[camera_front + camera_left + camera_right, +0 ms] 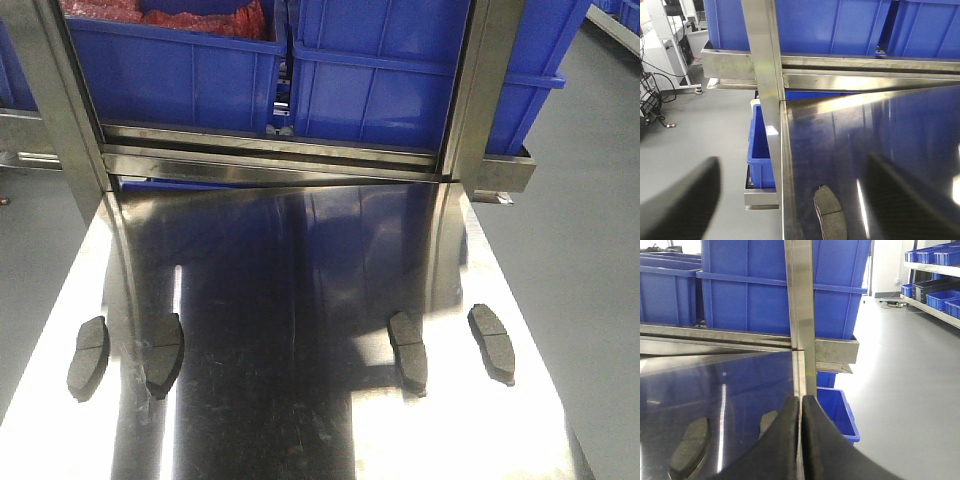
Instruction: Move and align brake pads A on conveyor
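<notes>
Even, cool light from overhead fills all three views, and nothing is dim. The steel tabletop (300, 420) acts as a mirror. It reflects the blue bins (380, 70) as a dark blue wash down its middle, while its lower left and right edges blow out to near white. A thin vertical glare streak runs down its left side in the front view, and similar streaks show in both wrist views. The pads (88, 357) cast short, soft shadows. Close to the lens, the left end effector (793, 165) is a heavy dark blur. The right end effector (800, 407) is also soft, though the background stays fairly sharp. The grey floor (900, 365) has a mild sheen.
</notes>
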Controlling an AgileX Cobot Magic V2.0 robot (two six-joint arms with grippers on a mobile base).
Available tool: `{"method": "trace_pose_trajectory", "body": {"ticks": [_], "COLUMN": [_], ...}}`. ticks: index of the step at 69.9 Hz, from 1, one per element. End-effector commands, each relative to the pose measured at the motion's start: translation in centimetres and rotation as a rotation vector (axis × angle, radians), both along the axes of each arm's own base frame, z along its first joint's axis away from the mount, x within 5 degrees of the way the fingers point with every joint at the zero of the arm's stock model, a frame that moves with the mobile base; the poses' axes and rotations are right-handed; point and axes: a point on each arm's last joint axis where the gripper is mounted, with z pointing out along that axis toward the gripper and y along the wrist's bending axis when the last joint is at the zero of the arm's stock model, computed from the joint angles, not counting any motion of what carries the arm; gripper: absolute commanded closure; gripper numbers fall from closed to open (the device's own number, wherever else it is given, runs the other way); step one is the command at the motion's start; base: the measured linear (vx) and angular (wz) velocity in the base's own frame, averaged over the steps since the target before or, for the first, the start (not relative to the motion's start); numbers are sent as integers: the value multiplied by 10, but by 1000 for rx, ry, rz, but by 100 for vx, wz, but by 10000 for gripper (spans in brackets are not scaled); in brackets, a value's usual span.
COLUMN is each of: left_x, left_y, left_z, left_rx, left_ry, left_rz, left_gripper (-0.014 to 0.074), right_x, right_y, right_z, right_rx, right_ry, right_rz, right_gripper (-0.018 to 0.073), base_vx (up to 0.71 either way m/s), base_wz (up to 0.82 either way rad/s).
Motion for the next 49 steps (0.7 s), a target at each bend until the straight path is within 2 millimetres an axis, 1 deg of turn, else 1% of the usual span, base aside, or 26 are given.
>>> {"method": "trace_pose_trajectory", "body": {"ticks": [1,11,19,24,32,36,43,49], "left_x": [3,3,4,9,27,39,57,73], "left_y": [0,0,0,-1,-2,-3,-12,-22], "left_z": [15,17,20,25,39,45,57,57], "left_rx": [-12,-15,-12,-15,-15,-16,-40,-52], "left_ry": [-93,-118,-127,-102,-35,-17,-5,27], "left_rz": [-1,-2,-3,-3,-16,-36,-101,-156], "left_gripper": [-102,-98,-69,-47,-11,6,11,11], "right_x": [0,0,0,0,0,0,0,0], "right_y": [0,0,0,0,0,0,0,0], "right_z": [1,1,1,1,1,1,1,1], "right_rx": [-3,-3,-3,-3,-3,-3,-3,-3], "right_ry": [-68,-68,-68,-68,-68,-68,-68,-68], "right_rz": [-3,-3,-3,-3,-3,-3,-3,-3], "right_gripper": [562,562,562,562,562,562,562,562], "base_vx": [0,0,0,0,0,0,0,0], "base_wz": [0,0,0,0,0,0,0,0]}}
